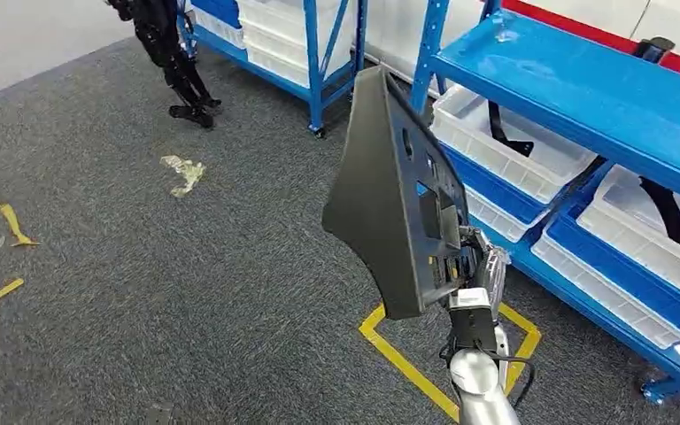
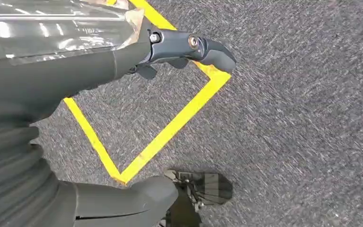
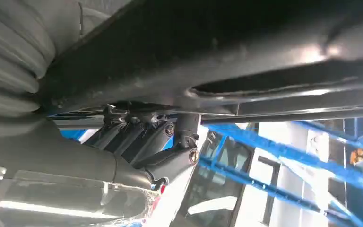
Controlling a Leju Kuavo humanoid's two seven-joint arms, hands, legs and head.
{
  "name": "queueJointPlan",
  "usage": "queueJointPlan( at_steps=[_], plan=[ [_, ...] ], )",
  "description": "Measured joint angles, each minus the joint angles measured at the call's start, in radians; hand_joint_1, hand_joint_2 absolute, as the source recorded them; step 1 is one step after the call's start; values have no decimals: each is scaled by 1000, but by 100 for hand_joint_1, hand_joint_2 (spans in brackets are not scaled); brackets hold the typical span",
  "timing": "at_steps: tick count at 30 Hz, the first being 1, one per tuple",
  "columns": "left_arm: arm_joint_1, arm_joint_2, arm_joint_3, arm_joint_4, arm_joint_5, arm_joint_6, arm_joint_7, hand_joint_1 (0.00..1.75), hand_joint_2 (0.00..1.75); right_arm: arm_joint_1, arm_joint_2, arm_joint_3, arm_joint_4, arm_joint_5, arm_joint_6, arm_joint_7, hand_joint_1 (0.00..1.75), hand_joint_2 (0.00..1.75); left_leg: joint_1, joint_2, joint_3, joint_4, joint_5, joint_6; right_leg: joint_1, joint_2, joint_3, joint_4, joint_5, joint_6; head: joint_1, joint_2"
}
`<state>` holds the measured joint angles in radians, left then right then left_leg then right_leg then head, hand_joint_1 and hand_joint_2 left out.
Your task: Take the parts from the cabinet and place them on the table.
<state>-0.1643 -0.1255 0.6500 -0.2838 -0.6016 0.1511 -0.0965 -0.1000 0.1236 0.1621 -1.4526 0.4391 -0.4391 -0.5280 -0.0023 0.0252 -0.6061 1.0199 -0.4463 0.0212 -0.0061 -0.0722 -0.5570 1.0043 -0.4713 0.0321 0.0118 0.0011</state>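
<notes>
We see our right hand (image 1: 476,274) gripping a big dark panel (image 1: 390,195) upright beside the blue rack (image 1: 575,80), our left hand (image 2: 123,61) open over grey carpet (image 1: 186,266).

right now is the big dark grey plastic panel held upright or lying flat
Upright: the big dark grey plastic panel stands on edge above the carpet, gripped at its lower end by the right hand, clear of the blue shelving.

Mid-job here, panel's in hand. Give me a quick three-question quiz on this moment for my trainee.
1. True or false: the right hand holds the grey panel upright.
2. The left hand hangs over: A) carpet with yellow tape, B) a white bin, C) a table.
3. What lies in the white bins on the blue rack?

Key: 1 true; 2 A; 3 dark parts.
</notes>
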Motion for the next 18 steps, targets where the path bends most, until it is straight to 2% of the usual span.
queueJointPlan(
  at_steps=[1, 2, 3, 4, 6, 7, 8, 9, 10, 11, 12, 13, 14, 16, 17, 18],
  plan=[
    [0, 1, 0, 1, 0, 1, 1, 0, 175, -1, 0, 3, 2, -3, -3, 0, 175, 175, -3, -8, -1, -3, 3, 8, -1, -9, 2, -3, 0, 5, 0, 0],
    [-1, 1, 0, 1, 1, 2, 2, 0, 175, -3, 0, 4, 2, -5, -8, 0, 175, 175, 8, -18, 5, -14, 12, 20, 2, -7, -7, 4, -8, 12, 1, 0],
    [-2, 1, -1, 2, 3, 4, 2, 0, 175, -5, -1, 5, 4, -5, -10, 0, 175, 175, 6, -23, 6, -16, 14, 24, -4, 24, -17, 32, -25, 13, 2, 0],
    [-5, 2, 0, 2, 7, 7, 3, 0, 175, -7, -2, 5, 5, -6, -11, -1, 175, 175, 6, -29, 5, -16, 16, 30, -4, 44, -41, 89, -54, 6, 2, 0],
    [-9, 1, -1, 2, 9, 9, 3, 0, 175, -7, -6, 7, 13, -10, -12, -1, 175, 175, 6, -51, 1, -16, 18, 34, -5, 63, -125, 262, -119, -1, 3, 0],
    [-8, 1, 0, 3, 10, 9, 5, 0, 175, -7, -8, 8, 19, -11, -12, 0, 175, 175, 5, -63, 0, -15, 19, 35, -5, 66, -154, 321, -132, 2, 3, 0],
    [-6, 1, 0, 3, 11, 9, 6, 0, 175, -7, -10, 10, 24, -12, -13, -1, 175, 175, 5, -73, 0, -15, 19, 34, -6, 67, -158, 326, -127, 7, 2, 0],
    [-5, 1, 0, 3, 13, 9, 6, 0, 175, -8, -11, 11, 28, -13, -13, -1, 175, 175, 6, -86, 0, -14, 19, 34, -7, 68, -138, 283, -105, 16, 3, 0],
    [-5, 1, 0, 3, 17, 9, 7, 0, 175, -10, -11, 13, 32, -14, -13, -1, 175, 175, 7, -100, 1, -14, 20, 32, -9, 71, -94, 192, -66, 25, 3, 0],
    [-6, 1, 0, 3, 18, 9, 7, 0, 175, -12, -11, 13, 34, -14, -14, -1, 175, 175, 7, -111, 2, -13, 21, 31, -12, 84, -52, 110, -35, 32, 3, 0],
    [-6, 1, 0, 3, 18, 9, 7, 0, 175, -15, -12, 13, 37, -14, -14, -1, 175, 175, 8, -122, -2, -10, 22, 25, -22, 145, -11, 22, -11, 36, 3, 0],
    [-8, 1, 0, 3, 18, 9, 8, 0, 175, -16, -12, 14, 39, -14, -14, -2, 175, 175, -1, -133, -9, -1, 19, 18, -20, 152, -2, 9, -11, 26, 2, 0],
    [-7, 1, 0, 3, 18, 10, 8, 0, 175, -15, -13, 16, 42, -14, -14, -2, 175, 175, 3, -140, -14, -5, 24, 10, -18, 136, -4, 11, -9, 20, 0, 0],
    [-2, 2, 0, 3, 19, 10, 8, 0, 175, -17, -14, 19, 47, -16, -16, -3, 175, 175, 10, -157, -16, -13, 32, -2, -9, 121, -3, 12, -5, 9, 2, 0],
    [-1, 7, 0, 3, 19, 10, 8, 0, 175, -20, -13, 23, 48, -18, -18, -5, 175, 175, 10, -157, -20, -9, 28, -7, -22, 109, -2, 5, 0, 1, 1, 0],
    [-1, 6, 0, 4, 21, 10, 8, 0, 175, -25, -13, 26, 49, -19, -19, -9, 175, 175, 5, -100, -27, 11, 14, -11, -22, 99, 1, 4, 1, -3, -1, 0]
  ],
)
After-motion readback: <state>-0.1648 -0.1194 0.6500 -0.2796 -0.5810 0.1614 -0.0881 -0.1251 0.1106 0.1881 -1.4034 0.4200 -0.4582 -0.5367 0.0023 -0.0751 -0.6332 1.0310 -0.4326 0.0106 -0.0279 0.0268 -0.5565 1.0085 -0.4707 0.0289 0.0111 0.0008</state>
